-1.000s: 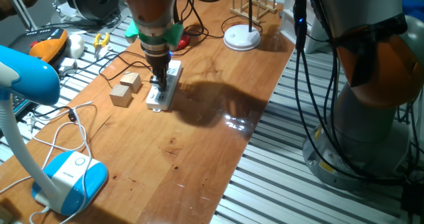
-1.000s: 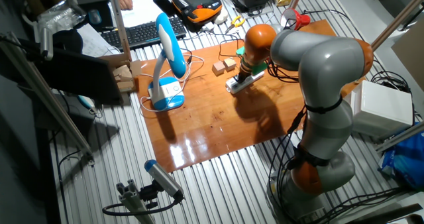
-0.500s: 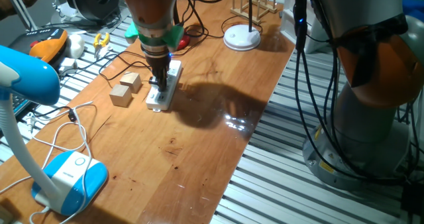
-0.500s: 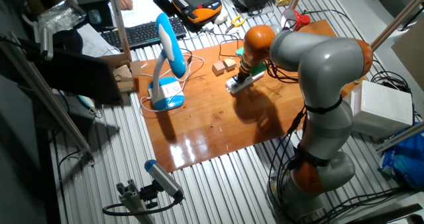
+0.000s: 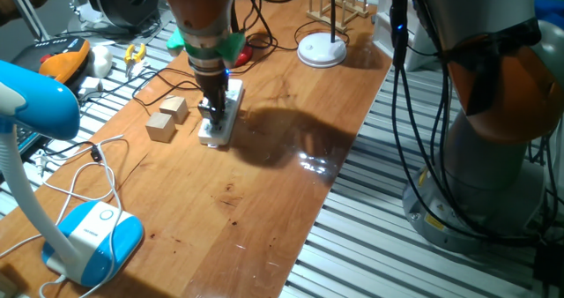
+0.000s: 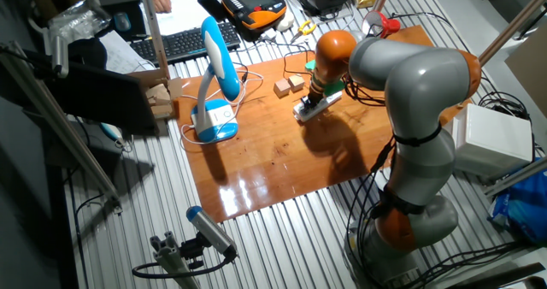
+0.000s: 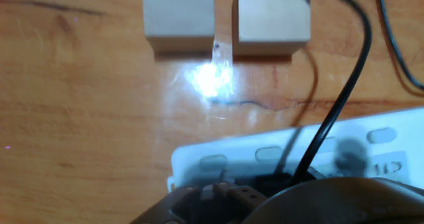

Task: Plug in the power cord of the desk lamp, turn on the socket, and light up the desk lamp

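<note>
Only blurred grey marks (unreadable) show on the socket point(image 7: 278, 154); whether the gripper point(image 5: 211, 113) is clenched, I cannot tell.

Bright glare on glossy table point(image 7: 211, 79), soft blurry close-up.

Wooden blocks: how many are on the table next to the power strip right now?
2. One wooden block lies farther back, the other wooden block nearer the camera, both left of the power strip in one fixed view; side by side in the hand view. None seems hidden.
</note>
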`<state>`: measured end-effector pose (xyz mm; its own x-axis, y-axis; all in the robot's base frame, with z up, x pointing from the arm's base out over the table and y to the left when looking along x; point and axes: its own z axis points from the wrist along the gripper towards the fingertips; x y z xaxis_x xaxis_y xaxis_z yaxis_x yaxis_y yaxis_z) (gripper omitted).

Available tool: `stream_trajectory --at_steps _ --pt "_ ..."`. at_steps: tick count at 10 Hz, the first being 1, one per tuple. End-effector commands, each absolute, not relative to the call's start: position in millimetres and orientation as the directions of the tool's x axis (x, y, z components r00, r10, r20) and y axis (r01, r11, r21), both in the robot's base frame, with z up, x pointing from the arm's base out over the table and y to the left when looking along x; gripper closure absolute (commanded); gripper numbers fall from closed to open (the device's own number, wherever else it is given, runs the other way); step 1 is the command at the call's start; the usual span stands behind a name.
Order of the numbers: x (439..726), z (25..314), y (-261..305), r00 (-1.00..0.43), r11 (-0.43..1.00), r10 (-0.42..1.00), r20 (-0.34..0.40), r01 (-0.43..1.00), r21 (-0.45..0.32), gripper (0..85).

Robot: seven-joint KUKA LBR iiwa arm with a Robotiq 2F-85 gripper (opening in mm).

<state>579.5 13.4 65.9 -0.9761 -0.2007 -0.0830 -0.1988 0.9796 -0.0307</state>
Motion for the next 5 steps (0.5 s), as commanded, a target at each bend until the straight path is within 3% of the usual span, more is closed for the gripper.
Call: stream_trajectory --at_steps 1,5 --pt "581 69 14 -0.977 0.98 -0.198 -0.081 -0.196 -0.028 34.0" --pt "583 106 22 -0.99 0.99 -0.142 -0.019 -0.141 -0.023 34.0"
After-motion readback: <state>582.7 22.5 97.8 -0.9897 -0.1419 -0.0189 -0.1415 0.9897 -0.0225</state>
